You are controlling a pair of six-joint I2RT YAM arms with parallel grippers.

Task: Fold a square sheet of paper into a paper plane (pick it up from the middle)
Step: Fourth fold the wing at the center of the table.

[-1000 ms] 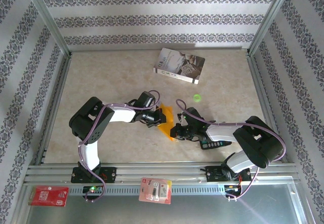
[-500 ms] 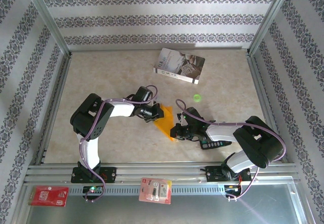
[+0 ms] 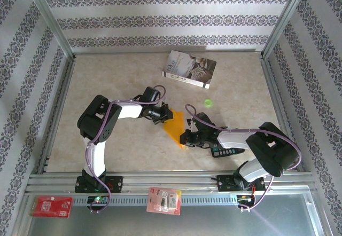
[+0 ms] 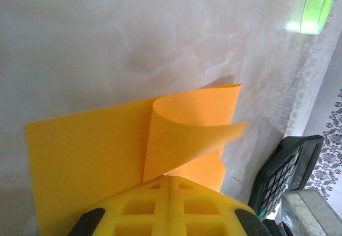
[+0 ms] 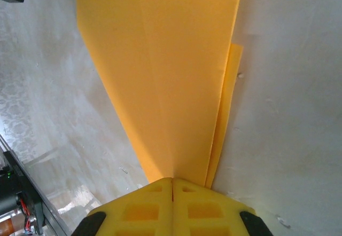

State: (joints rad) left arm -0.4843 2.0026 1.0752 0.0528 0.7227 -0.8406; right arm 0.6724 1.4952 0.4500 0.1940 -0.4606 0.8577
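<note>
Orange paper point(image 3: 178, 128), pinched by left gripper point(image 3: 166, 116), right gripper point(image 3: 185, 138)

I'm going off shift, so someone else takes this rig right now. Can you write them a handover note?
Left hand: shut, pinching a curled flap of the thin orange-yellow paper sheet at its far edge.
Right hand: shut on the sheet's narrow near tip.
Paper: mid-table between the hands, folded to a tapered wedge; black calculator to its right.
Done: first long folds.
Left: flatten the curled flap, finish the plane shape.
</note>
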